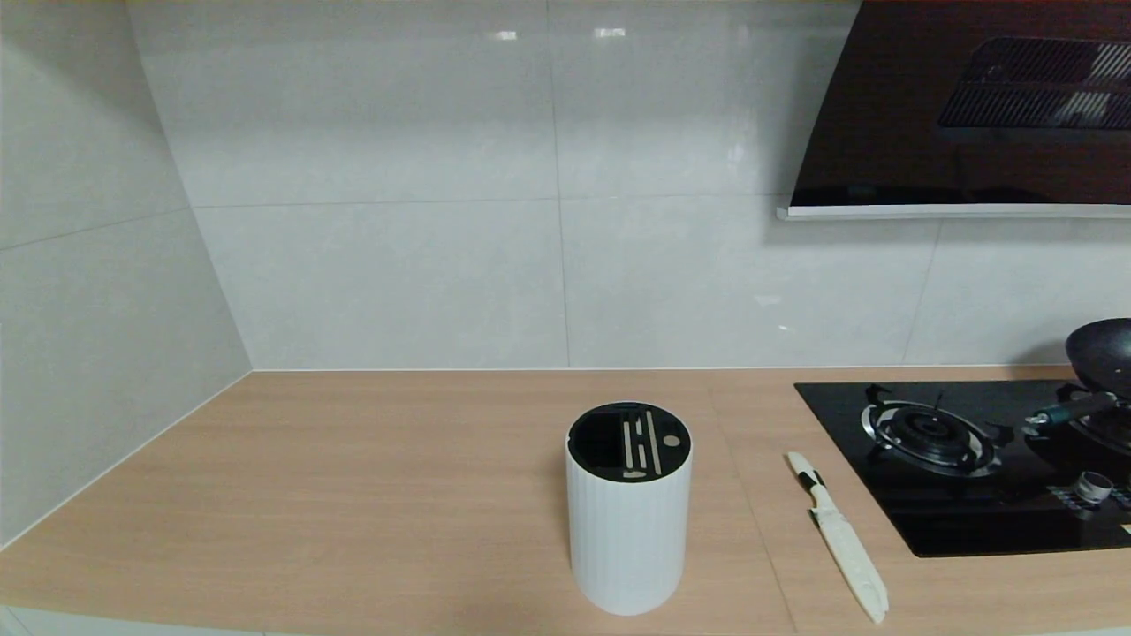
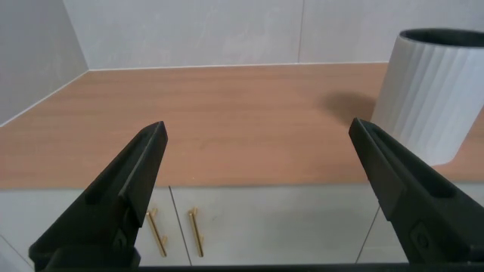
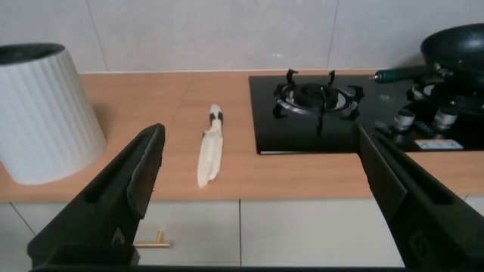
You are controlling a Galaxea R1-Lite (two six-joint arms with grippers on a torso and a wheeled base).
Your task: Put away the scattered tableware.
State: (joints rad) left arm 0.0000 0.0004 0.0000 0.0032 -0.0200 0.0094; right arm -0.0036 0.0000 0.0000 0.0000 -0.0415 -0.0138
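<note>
Lying flat on the wooden desk (image 1: 353,495), the pale knife (image 1: 838,536) sits in the lower right of the head view, between the white ribbed holder (image 1: 628,517) and the black stove (image 1: 963,477), touching neither. Its long axis runs on a steep diagonal from upper left to lower right. The slim end with the black band points toward the back wall, and the broader pale end points toward the desk's front edge. In the right wrist view the knife (image 3: 211,146) shows between the holder (image 3: 45,113) and the stove (image 3: 318,113).

The holder stands upright near the lower centre, its black top cut with narrow slots and one wider opening.

The left jaws stand wide apart and hold nothing, off the desk's front edge with the holder (image 2: 427,94) to one side. The right jaws are equally wide and hold nothing.

A dark pan (image 1: 1100,353) rests on the stove at the right edge. A dark hood (image 1: 972,106) hangs in the upper right. Large pale tiles (image 1: 380,177) cover the walls, which meet in a corner on the left. White cupboard doors with gold handles (image 2: 197,230) sit below the desk.
</note>
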